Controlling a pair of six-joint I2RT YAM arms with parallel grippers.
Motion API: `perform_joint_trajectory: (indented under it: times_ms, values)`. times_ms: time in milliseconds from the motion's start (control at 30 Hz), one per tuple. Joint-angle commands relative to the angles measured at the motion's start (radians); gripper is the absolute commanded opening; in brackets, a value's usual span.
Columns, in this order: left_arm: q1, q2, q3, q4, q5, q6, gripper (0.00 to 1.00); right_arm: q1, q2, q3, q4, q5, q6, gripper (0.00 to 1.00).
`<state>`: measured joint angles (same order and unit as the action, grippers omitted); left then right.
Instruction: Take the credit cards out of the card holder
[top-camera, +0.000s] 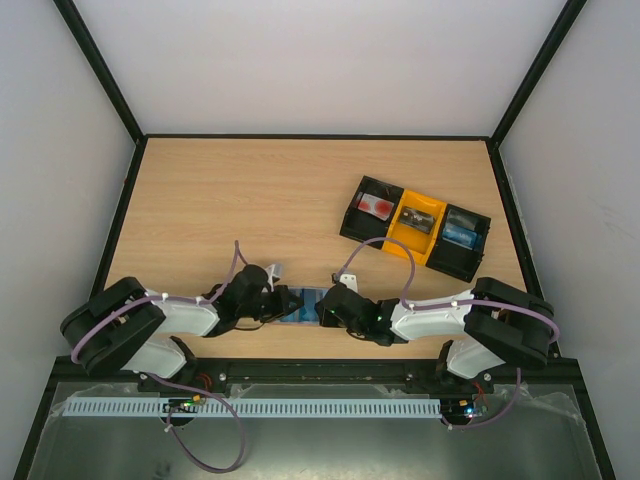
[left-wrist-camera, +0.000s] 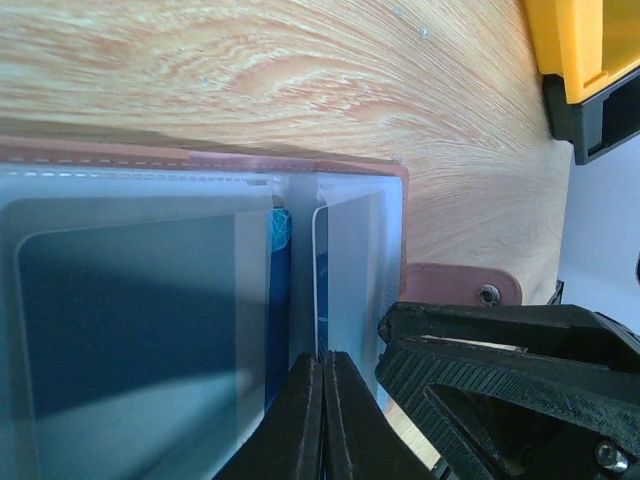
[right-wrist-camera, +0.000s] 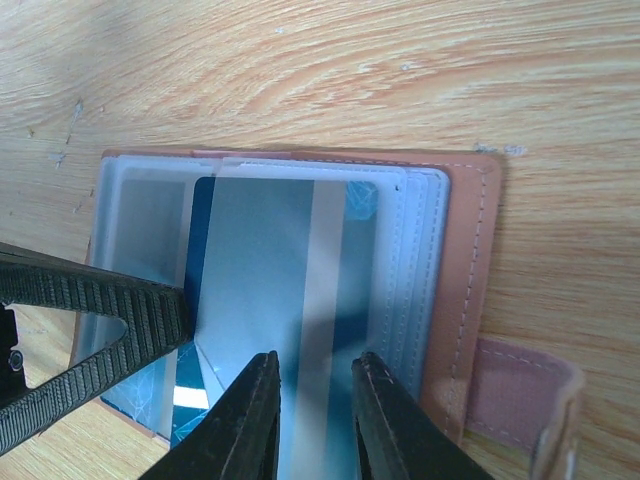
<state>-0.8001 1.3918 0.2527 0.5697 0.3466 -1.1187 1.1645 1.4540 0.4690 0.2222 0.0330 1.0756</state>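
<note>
Card holder (top-camera: 300, 303) lies open on the counter (top-camera: 250, 190), lower centre of the top view, between both hands. Left hand (left-wrist-camera: 322, 365) is clenched tight at the bottom of its own view, right at a sleeve edge. We can't tell whether a card or just plastic is pinched. Right hand (right-wrist-camera: 315, 365) has its fingers parted with nothing clamped, sitting over a blue card (right-wrist-camera: 265, 250) in the clear sleeve. Step, as we judge it: starting the first pull-out. Next move needs the right hand pinning the holder while the left draws straight out along the pocket.
</note>
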Motion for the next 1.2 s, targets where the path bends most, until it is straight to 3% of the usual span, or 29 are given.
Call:
perform_joint_trajectory:
  times_ms: [0,900,1067,1167]
  values:
    - [-0.007,-0.007,-0.010,0.063,0.018,-0.006,0.03,-0.005,0.031,-0.034,-0.081,-0.001,0.014,0.22]
    - [0.034,-0.106,-0.008,-0.110,0.004,0.052,0.03,-0.004,0.046,-0.038,-0.072,-0.006,0.009,0.22]
    - [0.034,-0.091,0.013,-0.144,-0.020,0.055,0.26,-0.004,0.060,-0.033,-0.065,-0.018,0.009,0.22]
    - [0.033,-0.074,0.009,-0.123,-0.028,0.053,0.29,-0.005,0.058,-0.032,-0.066,-0.016,0.008,0.22]
